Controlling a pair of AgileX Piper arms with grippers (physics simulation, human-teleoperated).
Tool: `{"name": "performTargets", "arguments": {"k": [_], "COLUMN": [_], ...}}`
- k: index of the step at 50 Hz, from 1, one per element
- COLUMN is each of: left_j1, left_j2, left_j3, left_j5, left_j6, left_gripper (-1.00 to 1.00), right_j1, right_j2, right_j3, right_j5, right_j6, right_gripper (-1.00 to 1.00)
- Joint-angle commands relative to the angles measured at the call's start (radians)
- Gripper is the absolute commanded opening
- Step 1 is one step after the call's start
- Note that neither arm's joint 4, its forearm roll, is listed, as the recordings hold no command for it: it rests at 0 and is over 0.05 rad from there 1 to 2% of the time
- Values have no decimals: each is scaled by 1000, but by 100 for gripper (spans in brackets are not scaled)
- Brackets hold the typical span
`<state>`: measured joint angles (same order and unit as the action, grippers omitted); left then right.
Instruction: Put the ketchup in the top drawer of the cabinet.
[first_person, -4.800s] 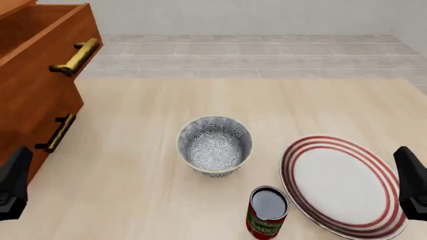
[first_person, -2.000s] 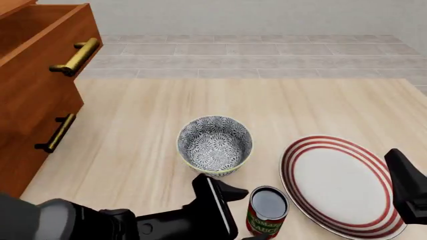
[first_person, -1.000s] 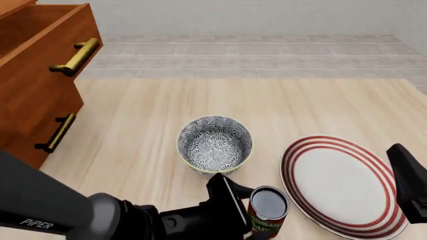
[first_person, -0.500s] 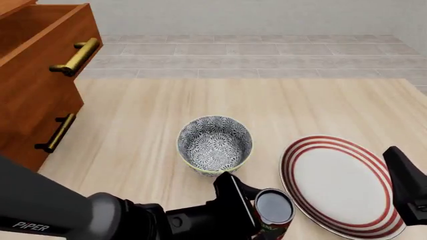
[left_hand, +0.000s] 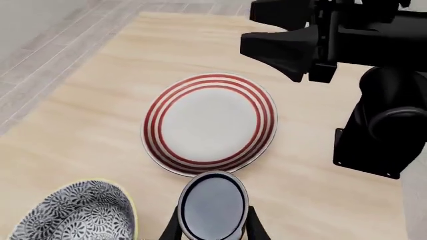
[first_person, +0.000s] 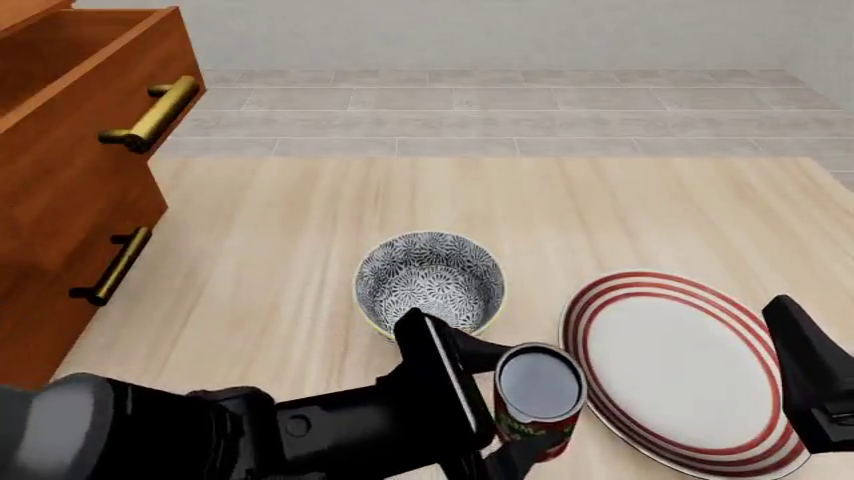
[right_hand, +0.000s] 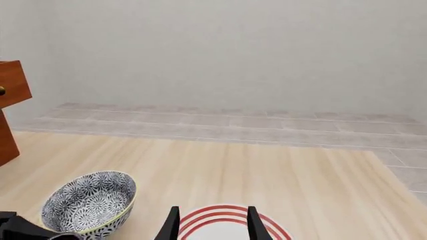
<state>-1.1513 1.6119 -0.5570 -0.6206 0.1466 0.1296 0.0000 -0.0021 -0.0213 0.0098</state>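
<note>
Step in hand: grasp and lift of the ketchup (first_person: 538, 400). Left tool (first_person: 487, 420) clamped on the can, one finger each side of it in the left wrist view (left_hand: 213, 220). Can sat upright between the patterned bowl (first_person: 430, 288) and the striped plate (first_person: 687, 360), near the front edge of the counter (first_person: 400, 210). Contact between can base and counter hidden by the fingers, so lifted or resting: could not tell.

Right tool (right_hand: 211, 225) idle at the plate's right-hand side, fingers apart, nothing between them. Seen as a dark block at the right edge in the front view.

Top drawer (first_person: 80, 70) pulled out, open box visible at far left, brass handle (first_person: 150, 112) facing out. Cabinet (first_person: 54, 260) well apart from the can, across the counter to the left.

Next move, by judgement: raise the can straight up enough to clear the bowl rim, carry left and forward above the drawer front, lower into the open box, release. Bowl just beside the grip, so a sideways sweep before lifting would likely knock it. Drawer lip stood higher than the can's top; needs real height gain.

Hard to make out:
- Can label mostly hidden behind the left arm in the front view; only grey top shown in the left wrist view.
- Drawer interior cut off by the frame; floor and depth unseen.
- Cabinet barely in the right wrist view, a corner only.
- Right arm cropped in the front view.
</note>
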Motion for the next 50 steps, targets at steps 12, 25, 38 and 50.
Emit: {"name": "performTargets", "arguments": {"k": [12, 25, 38, 50], "left_j1": [66, 114, 142, 207], "left_j2": [-306, -471, -608, -773], "left_j3": [85, 98, 85, 109], "left_j5": [110, 251, 398, 533], "left_j6": [55, 58, 71, 35], "left_gripper": [-100, -100, -100, -100], "right_j1": [1, 4, 5, 6], "right_j2": [0, 0, 0, 0], "right_j3": [0, -1, 0, 1], "right_j5": [3, 6, 5, 3], "right_j6": [1, 3, 1, 5], "right_gripper": [100, 100, 100, 100]}}
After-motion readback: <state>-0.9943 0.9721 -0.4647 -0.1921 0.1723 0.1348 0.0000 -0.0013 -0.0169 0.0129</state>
